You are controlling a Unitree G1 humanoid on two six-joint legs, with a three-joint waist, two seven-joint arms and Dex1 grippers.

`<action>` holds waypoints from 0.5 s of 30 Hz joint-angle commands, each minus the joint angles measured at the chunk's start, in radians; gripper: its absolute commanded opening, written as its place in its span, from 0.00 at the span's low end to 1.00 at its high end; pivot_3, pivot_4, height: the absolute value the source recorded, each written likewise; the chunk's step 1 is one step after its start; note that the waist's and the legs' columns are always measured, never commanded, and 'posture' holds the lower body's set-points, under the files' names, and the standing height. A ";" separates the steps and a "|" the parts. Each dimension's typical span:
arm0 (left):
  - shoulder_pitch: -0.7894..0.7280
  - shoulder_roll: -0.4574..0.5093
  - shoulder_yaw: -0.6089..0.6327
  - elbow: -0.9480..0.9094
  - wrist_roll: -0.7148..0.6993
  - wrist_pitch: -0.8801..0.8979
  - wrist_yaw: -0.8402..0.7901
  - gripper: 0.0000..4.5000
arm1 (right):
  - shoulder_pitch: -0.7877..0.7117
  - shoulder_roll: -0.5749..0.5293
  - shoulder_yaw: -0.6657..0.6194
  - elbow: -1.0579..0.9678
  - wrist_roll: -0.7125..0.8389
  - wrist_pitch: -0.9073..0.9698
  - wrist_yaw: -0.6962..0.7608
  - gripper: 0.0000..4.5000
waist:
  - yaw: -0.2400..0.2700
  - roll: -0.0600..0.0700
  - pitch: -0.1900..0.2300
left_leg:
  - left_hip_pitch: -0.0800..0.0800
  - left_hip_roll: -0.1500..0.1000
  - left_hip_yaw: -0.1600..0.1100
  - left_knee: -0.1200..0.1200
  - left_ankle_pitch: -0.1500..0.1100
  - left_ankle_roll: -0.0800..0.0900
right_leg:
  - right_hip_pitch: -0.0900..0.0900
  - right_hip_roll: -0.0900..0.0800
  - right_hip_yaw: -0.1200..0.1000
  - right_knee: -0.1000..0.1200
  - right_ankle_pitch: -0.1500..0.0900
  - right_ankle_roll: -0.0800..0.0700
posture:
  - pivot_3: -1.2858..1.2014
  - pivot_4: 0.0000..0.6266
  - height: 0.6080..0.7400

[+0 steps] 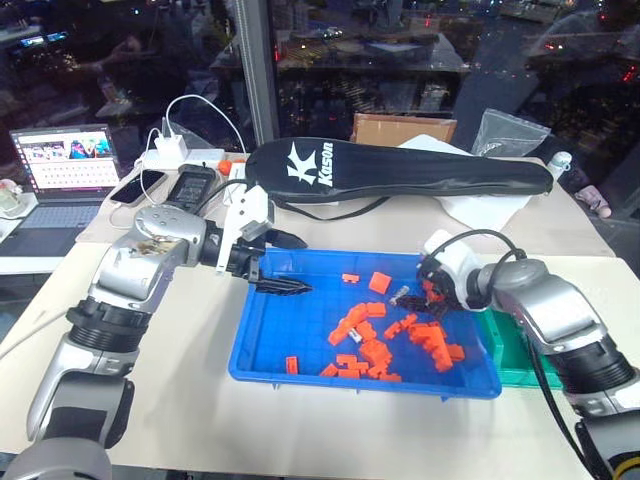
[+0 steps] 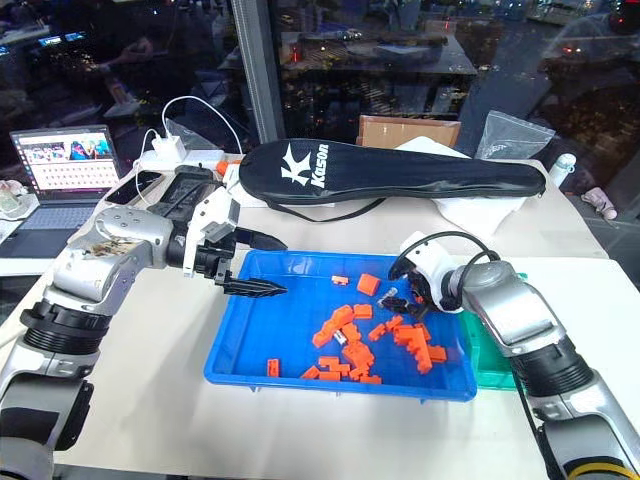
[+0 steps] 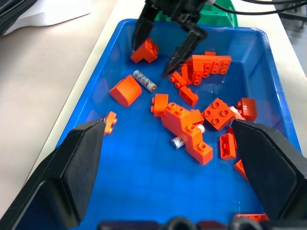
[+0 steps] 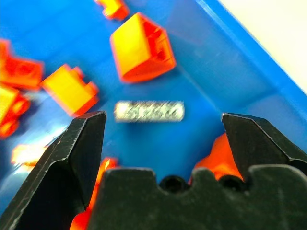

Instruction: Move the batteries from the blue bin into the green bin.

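Observation:
The blue bin (image 1: 262,350) lies on the table and holds many orange blocks (image 1: 372,345). One of the batteries (image 4: 149,111), a silvery-grey cylinder, lies on the bin floor near the far wall (image 3: 145,81). My right gripper (image 4: 163,122) hangs open just above it, a finger on each side (image 1: 432,293). Another battery (image 3: 178,142) pokes out from under orange blocks at mid bin. My left gripper (image 1: 306,266) stands open and empty over the bin's left end. The green bin (image 1: 515,358) sits against the blue bin's right side, partly hidden behind my right arm.
A long black racket bag (image 1: 400,170) lies across the table behind the bins. Beyond it are a cardboard box (image 1: 402,128) and a clear plastic bag (image 1: 510,132). A laptop (image 1: 65,165), a power strip with a charger (image 1: 178,152) and cables sit at the far left.

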 commanded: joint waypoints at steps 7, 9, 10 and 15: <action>-0.001 0.023 0.024 -0.043 -0.008 0.005 0.016 1.00 | 0.013 0.050 0.009 0.056 -0.039 -0.067 0.009 0.99 | -0.002 0.000 0.000 | 0.000 0.000 0.000 0.000 0.000 0.000 | 0.000 0.000 0.000 0.000 0.000 0.000 | 0.52 0.24 0.93; 0.001 0.025 0.024 -0.048 -0.010 0.008 0.019 1.00 | 0.015 0.059 0.013 0.070 -0.049 -0.086 0.012 0.99 | -0.003 0.000 0.000 | 0.000 0.000 0.000 0.000 0.000 0.000 | 0.000 0.000 0.000 0.000 0.000 0.000 | 0.52 0.24 0.93; 0.002 0.025 0.023 -0.050 -0.011 0.009 0.021 1.00 | 0.016 0.060 0.013 0.072 -0.051 -0.090 0.015 0.99 | -0.003 0.000 0.000 | 0.000 0.000 0.000 0.000 0.000 0.000 | 0.000 0.000 0.000 0.000 0.000 0.000 | 0.52 0.24 0.93; 0.011 0.035 0.025 -0.067 -0.016 0.016 0.022 1.00 | 0.027 0.073 -0.002 0.089 -0.052 -0.125 0.017 0.75 | -0.002 0.000 0.000 | 0.001 0.000 0.000 0.000 0.000 0.000 | 0.000 0.000 0.000 0.000 0.000 0.000 | 0.52 0.24 0.93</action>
